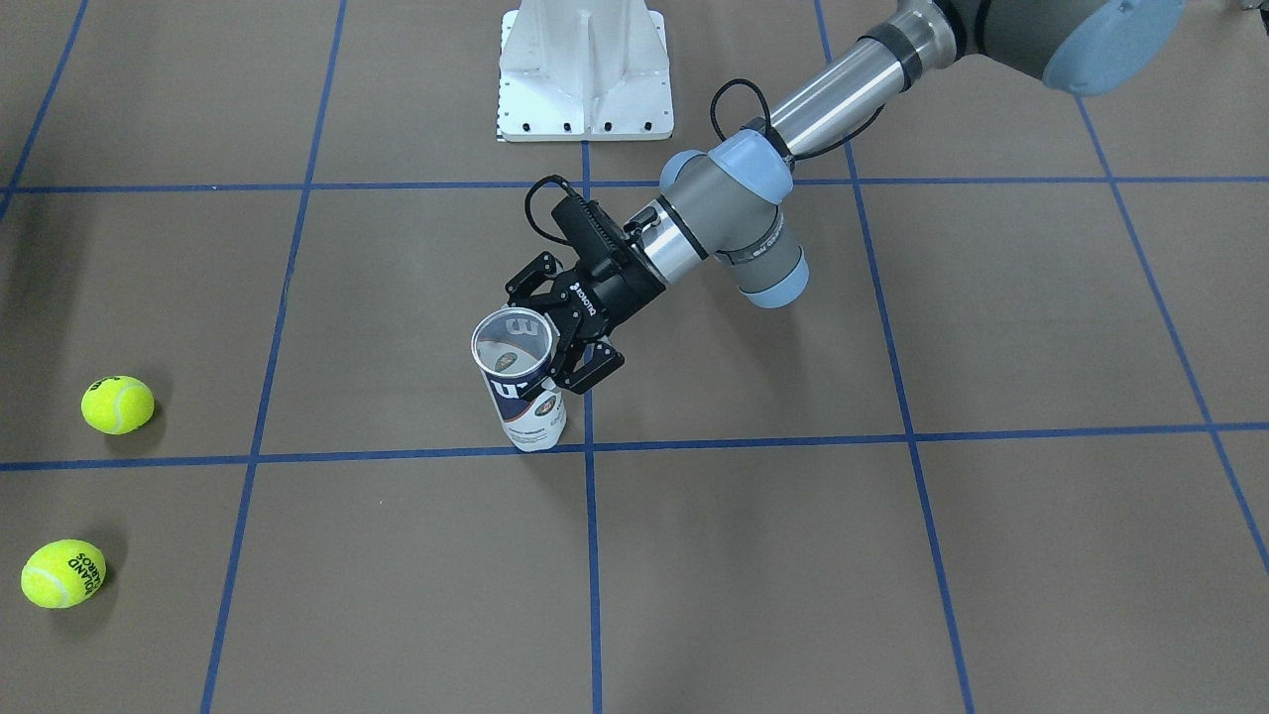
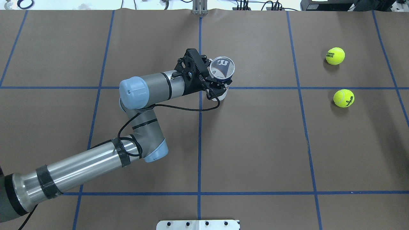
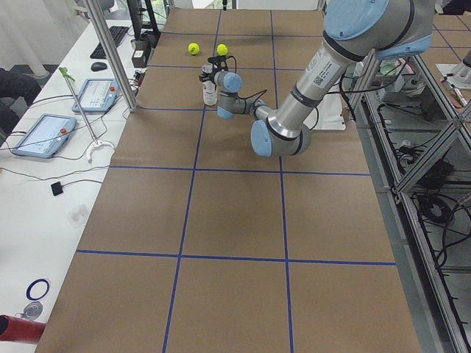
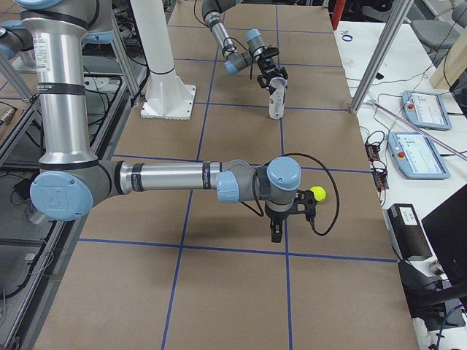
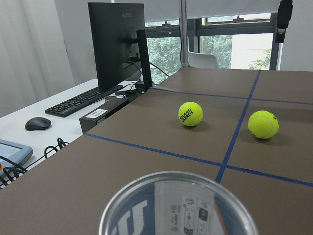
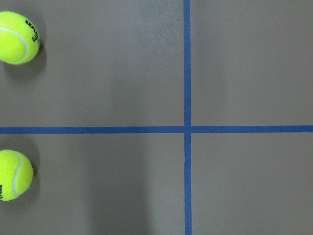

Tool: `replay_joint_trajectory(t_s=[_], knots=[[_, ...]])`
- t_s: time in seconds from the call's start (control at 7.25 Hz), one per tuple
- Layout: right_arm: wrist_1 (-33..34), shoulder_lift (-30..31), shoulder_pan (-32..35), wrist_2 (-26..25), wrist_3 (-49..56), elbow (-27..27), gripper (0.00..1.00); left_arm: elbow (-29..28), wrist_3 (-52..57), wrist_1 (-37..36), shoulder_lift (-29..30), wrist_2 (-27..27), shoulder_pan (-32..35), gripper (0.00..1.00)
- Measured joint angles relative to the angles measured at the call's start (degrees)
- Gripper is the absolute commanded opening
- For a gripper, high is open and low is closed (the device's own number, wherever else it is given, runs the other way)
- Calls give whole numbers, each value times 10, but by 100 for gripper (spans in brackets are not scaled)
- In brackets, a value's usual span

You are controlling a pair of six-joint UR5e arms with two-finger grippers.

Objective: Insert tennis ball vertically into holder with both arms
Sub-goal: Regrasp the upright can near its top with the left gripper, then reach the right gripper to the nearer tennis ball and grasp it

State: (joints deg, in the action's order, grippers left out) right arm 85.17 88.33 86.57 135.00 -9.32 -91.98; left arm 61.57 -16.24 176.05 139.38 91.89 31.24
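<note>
The holder (image 1: 520, 389) is standing upright near the middle of the worktop (image 1: 892, 555), open mouth facing up, its base just beside a crossing of blue tape lines (image 1: 589, 443). Its navy and white label is showing through the clear wall. The left tool (image 1: 557, 335) is clamping the holder's upper part from the side, one finger on each side of the can, with the left arm (image 2: 96, 163) reaching across the worktop to it. In the left wrist view the holder's rim (image 5: 178, 205) is filling the lower edge.

Two tennis balls (image 2: 335, 56) (image 2: 343, 98) are lying well apart from the holder, toward the robot's right, near each other but not touching; one is bearing dark lettering.

The right tool (image 4: 279, 227) is appearing only in the exterior right view, hanging over the worktop near a ball (image 4: 317, 193); its fingers are parted. Its wrist camera is looking straight down on a tape crossing, with both balls at the view's left edge.
</note>
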Motion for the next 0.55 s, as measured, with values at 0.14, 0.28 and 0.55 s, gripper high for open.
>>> replay_joint_trajectory(t_s=[0.14,0.28,0.55], knots=[[0,0,0,0,0,-1,100,6,-1,0,-1,0,1,79],[-1,0,0,1,1,-2,100,16,-2,0,-3,3,3,79],[-20,2,-17,14,-21,-16,100,38,-3,-1,-12,13,7,79]])
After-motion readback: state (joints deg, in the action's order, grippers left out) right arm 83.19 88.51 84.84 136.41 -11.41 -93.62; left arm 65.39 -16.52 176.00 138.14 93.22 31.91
